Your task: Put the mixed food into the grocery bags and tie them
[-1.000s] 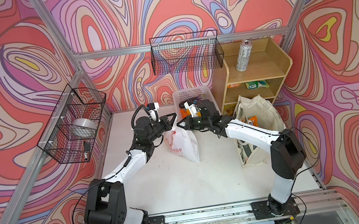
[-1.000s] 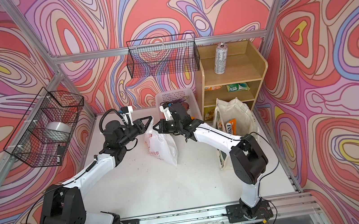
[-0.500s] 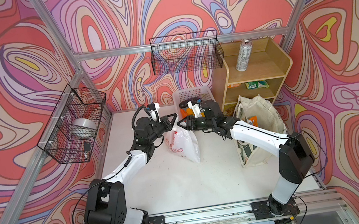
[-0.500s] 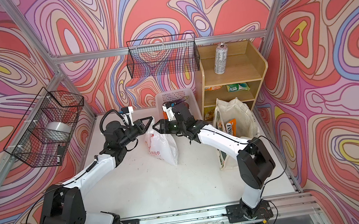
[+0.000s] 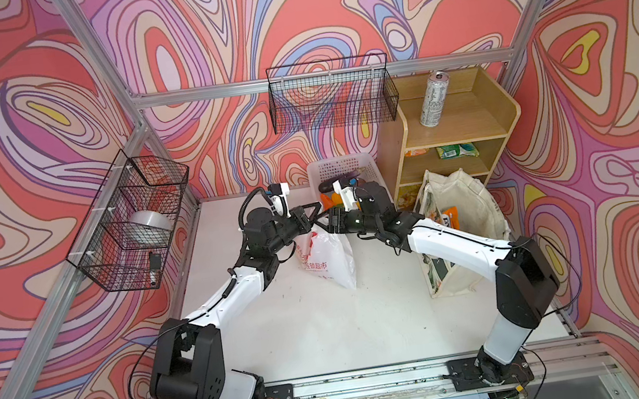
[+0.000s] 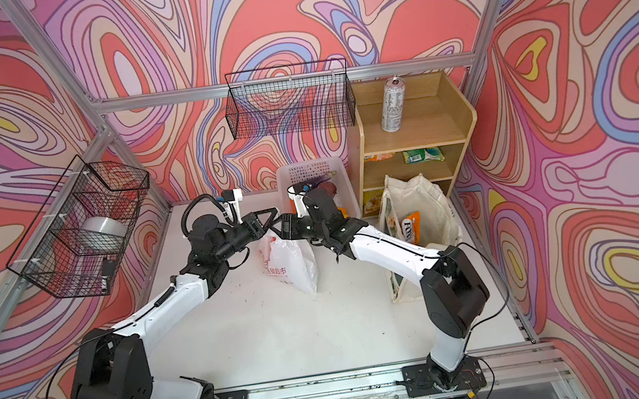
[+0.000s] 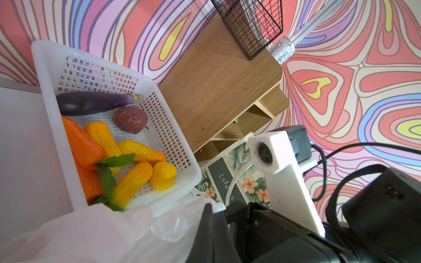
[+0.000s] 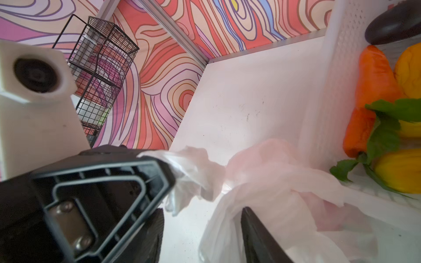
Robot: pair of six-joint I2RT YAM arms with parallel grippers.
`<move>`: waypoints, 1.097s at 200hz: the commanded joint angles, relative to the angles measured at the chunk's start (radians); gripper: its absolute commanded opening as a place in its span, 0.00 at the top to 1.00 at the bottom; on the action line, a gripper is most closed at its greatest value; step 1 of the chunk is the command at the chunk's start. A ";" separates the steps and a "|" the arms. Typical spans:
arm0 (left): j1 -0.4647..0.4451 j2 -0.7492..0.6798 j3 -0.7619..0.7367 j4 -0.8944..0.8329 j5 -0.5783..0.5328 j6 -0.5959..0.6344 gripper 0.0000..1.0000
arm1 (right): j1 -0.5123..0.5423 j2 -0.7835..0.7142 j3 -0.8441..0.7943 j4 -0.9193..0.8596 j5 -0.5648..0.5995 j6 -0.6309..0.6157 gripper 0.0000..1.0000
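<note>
In both top views a white plastic bag (image 5: 327,258) with red lettering stands on the white tabletop (image 5: 326,325) between two robot arms, just in front of a white lattice basket (image 5: 340,163) at the back wall. The left pincer (image 5: 310,217) reaches in from the left and is closed on the bag's gathered top. The right pincer (image 5: 333,224) meets it from the right, just beside that bunch of plastic; its fingers are too small here to judge. At the right a cream canvas tote (image 5: 464,198) stands open with an orange snack packet (image 5: 452,218) inside, in front of a wooden shelf unit (image 5: 467,122). A tall silver can (image 5: 434,99) stands upright on the shelf's top board, and a green packet (image 5: 456,150) lies on the board below.

In a top view, one black wire basket (image 6: 288,104) hangs on the back wall.

The left wrist view looks into the lattice basket. It holds a purple eggplant (image 7: 95,102), a dark red wrinkled fruit (image 7: 130,118), an orange carrot (image 7: 79,141) with green leaves, and several yellow toy fruits (image 7: 163,175). Crinkled bag plastic fills the near edge, pinched at the left pincer's closed tip.

In the right wrist view the left pincer (image 8: 169,173) is clamped on a twisted strip of the bag. The right pincer (image 8: 201,210) has its two dark fingers (image 8: 257,234) apart, with loose bag plastic lying between them.
</note>
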 commanded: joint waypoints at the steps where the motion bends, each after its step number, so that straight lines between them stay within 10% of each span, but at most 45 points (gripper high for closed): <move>1: -0.020 -0.003 0.046 -0.003 0.023 -0.011 0.98 | 0.014 0.028 0.031 0.013 0.031 -0.019 0.43; 60: -0.028 0.002 0.051 -0.011 0.040 -0.026 0.96 | 0.014 0.090 0.068 0.033 0.081 -0.003 0.51; 100: -0.028 -0.003 0.054 -0.011 0.028 -0.040 0.74 | 0.005 0.084 0.075 0.036 0.112 0.006 1.00; 219: 0.096 -0.172 0.013 -0.164 -0.051 0.087 0.42 | -0.064 -0.018 0.011 0.065 0.038 0.019 1.00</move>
